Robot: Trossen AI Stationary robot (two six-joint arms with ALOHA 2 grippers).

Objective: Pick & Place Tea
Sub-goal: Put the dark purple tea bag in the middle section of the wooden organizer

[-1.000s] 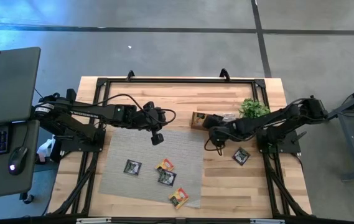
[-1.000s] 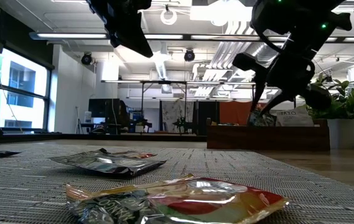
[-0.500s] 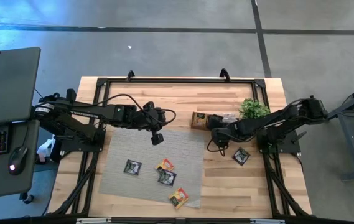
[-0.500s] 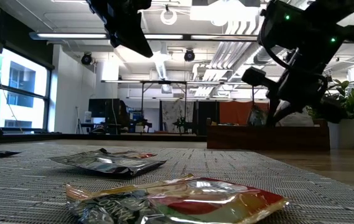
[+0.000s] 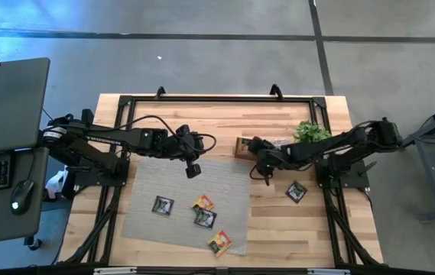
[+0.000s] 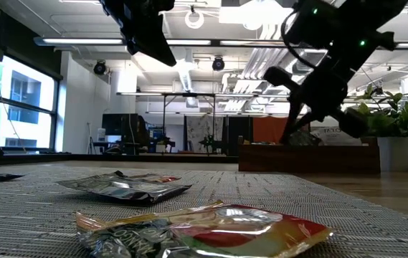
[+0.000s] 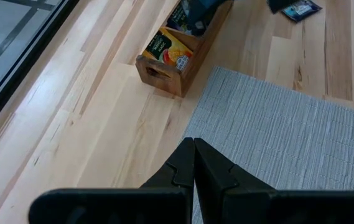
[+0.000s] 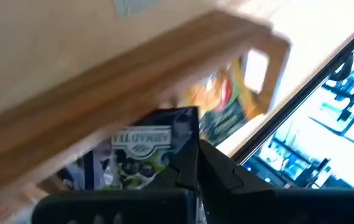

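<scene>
Several tea sachets point(image 5: 203, 211) lie flat on the grey mat point(image 5: 148, 183), and one more point(image 5: 297, 191) lies on the bare wood at the right. My right gripper point(image 5: 258, 150) is shut, its tips dipping into the wooden tray point(image 5: 241, 147) from the near right. There they stand at a dark blue sachet point(image 8: 140, 148) propped on edge next to an orange one point(image 8: 223, 106). My left gripper point(image 5: 193, 170) is shut and hangs above the mat's far edge, with nothing in it point(image 7: 193, 147). My right gripper has its shut fingertips point(image 8: 192, 163) at the dark blue sachet's side edge point(image 8: 195, 127), slanting down into the tray from the near right. The fingers cover that spot, so I cannot tell whether they touch it or pinch it. The sachet stays propped inside the tray.
A small green plant point(image 5: 310, 134) stands just right of the tray, close to my right arm. Black frame rails point(image 5: 217, 98) run round the table. In the low view two sachets point(image 6: 204, 231) lie close on the mat, with the tray point(image 6: 304, 156) behind.
My right gripper has moved only a little. It has stayed at the tray beside the dark sachet. The sachets on the mat and on the wood have not moved.
</scene>
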